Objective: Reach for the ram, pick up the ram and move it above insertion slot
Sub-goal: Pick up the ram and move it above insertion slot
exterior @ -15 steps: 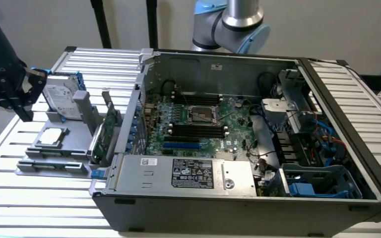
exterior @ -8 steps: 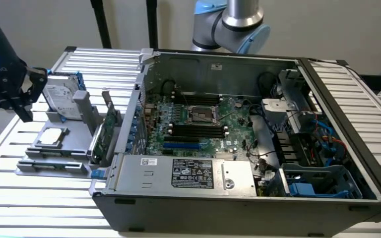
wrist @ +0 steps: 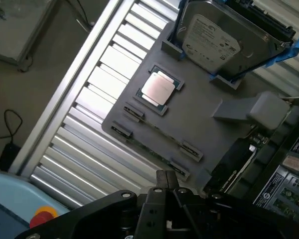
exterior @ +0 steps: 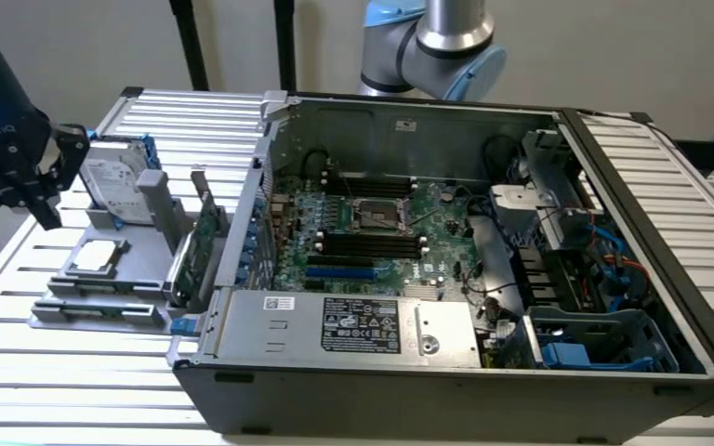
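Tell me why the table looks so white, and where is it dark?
Exterior view: light glares off the table, while the inside of the computer case lies shaded. Wrist view: the table gleams too, the silver chip catches light, the end effector is a dark shape.

The holder (wrist: pixel 202 119) is matt grey plastic (the processor (wrist: pixel 157 89) on it, shiny metal).

Your exterior camera looks steeply down into the open dark-grey metal computer case (exterior: pixel 456 400); your wrist camera, behind the black gripper (wrist: pixel 167 180), sits close over the flat grey plastic tray (wrist: pixel 199 129) both views share.
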